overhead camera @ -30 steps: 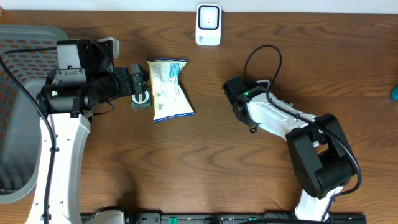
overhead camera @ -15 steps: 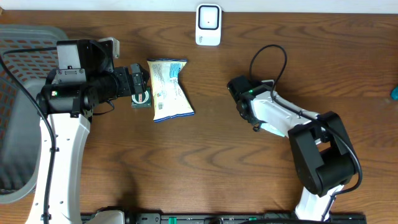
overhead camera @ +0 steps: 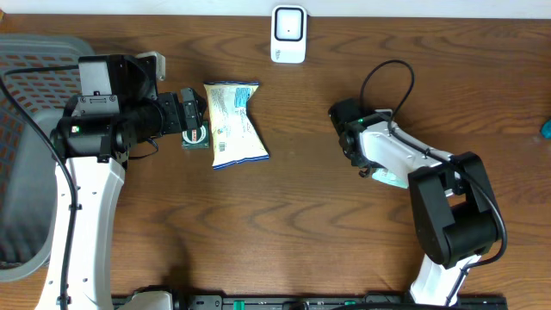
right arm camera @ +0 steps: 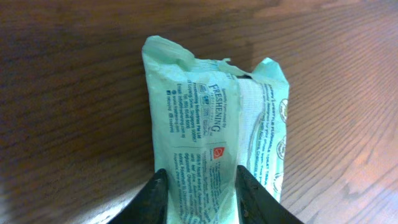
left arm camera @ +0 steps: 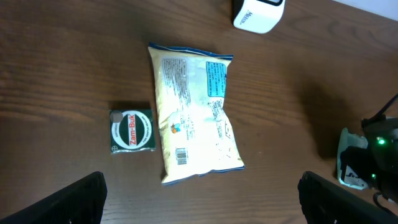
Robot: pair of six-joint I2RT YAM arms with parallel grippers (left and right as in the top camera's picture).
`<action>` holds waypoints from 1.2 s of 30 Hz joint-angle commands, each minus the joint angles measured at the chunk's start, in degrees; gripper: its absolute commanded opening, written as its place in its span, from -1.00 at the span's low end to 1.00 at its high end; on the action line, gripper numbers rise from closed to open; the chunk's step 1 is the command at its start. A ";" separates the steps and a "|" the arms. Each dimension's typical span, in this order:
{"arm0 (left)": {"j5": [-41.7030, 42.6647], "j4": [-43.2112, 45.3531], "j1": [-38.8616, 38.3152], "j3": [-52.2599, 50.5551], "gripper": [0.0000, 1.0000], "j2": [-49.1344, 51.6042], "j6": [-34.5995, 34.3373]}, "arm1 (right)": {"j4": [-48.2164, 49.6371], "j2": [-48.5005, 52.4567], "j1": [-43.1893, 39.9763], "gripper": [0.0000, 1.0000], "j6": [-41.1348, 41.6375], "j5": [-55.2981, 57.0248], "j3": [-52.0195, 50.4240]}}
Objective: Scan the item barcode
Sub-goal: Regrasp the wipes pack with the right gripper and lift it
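The wooden tabletop (overhead camera: 293, 215) fills the view, with a grey mesh basket (overhead camera: 17, 103) at its left edge. The left arm (overhead camera: 90, 181) rises from the near edge beside the basket and bends at the elbow, its forearm lying level and aimed right. The left fingers (left arm camera: 81, 202) are spread as wide as they go, empty, and hang above the wood. The right arm (overhead camera: 405, 159) stands at the near right and reaches back and left, with its wrist tipped down to the tabletop and a black cable looping above it. Just ahead of the left arm lies a cream and blue snack bag (overhead camera: 234, 125), flat, printed back up, barcode showing. The right fingers (right arm camera: 155, 196) are pressed in on either side of the near end of a mint-green packet (right arm camera: 205, 112), which lies on the wood under that wrist, well right of the snack bag. A white scanner (overhead camera: 288, 33) stands at the far edge, between the two arms. A small green tin (left arm camera: 131, 130) sits just beside the snack bag's left side.
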 commanded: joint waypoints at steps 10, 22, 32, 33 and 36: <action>-0.39 0.04 -0.07 0.09 0.95 0.15 0.74 | 1.07 0.68 -0.79 -0.98 -0.68 -8.22 0.35; -0.39 0.04 -0.07 0.09 0.95 0.15 0.74 | 1.44 -4.15 -2.32 -0.98 -10.75 -35.82 9.99; -0.39 0.04 -0.07 0.09 0.96 0.15 0.74 | 2.21 -6.16 -4.55 -0.92 -12.22 -40.89 10.05; -0.39 0.04 -0.07 0.09 0.95 0.15 0.74 | 1.25 -6.16 -4.52 -0.78 -12.22 -37.46 10.01; -0.39 0.04 -0.07 0.09 0.95 0.15 0.74 | -0.81 -6.16 -4.20 -0.13 -12.17 -29.20 10.01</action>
